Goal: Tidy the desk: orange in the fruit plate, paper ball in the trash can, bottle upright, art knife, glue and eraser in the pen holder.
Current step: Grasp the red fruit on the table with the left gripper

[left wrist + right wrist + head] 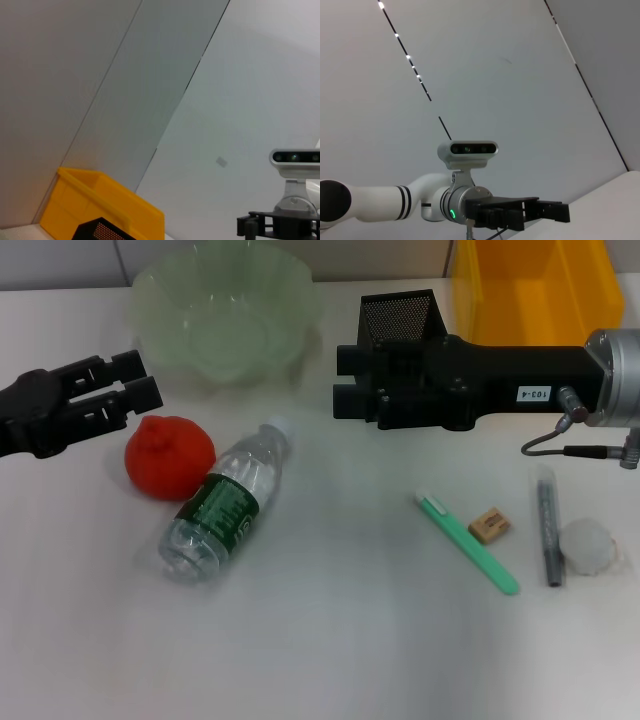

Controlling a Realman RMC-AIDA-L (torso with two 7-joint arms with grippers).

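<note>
The orange [168, 456] rests on the white desk beside the bottle [224, 502], which lies on its side. My left gripper [148, 380] hovers open just above and left of the orange, empty. The pale green fruit plate [230, 310] stands behind them. My right gripper [340, 378] is open and empty in front of the black mesh pen holder [398, 312], partly hiding it. The eraser [490, 525] lies between a green stick [466, 542] and a dark grey stick [548, 527]; which is the art knife or the glue I cannot tell. The paper ball [590, 546] sits at the right.
The yellow trash can [535, 280] stands at the back right, next to the pen holder. A grey cable [560, 445] hangs off the right wrist above the grey stick. The left wrist view shows the trash can [100, 205] against a grey wall.
</note>
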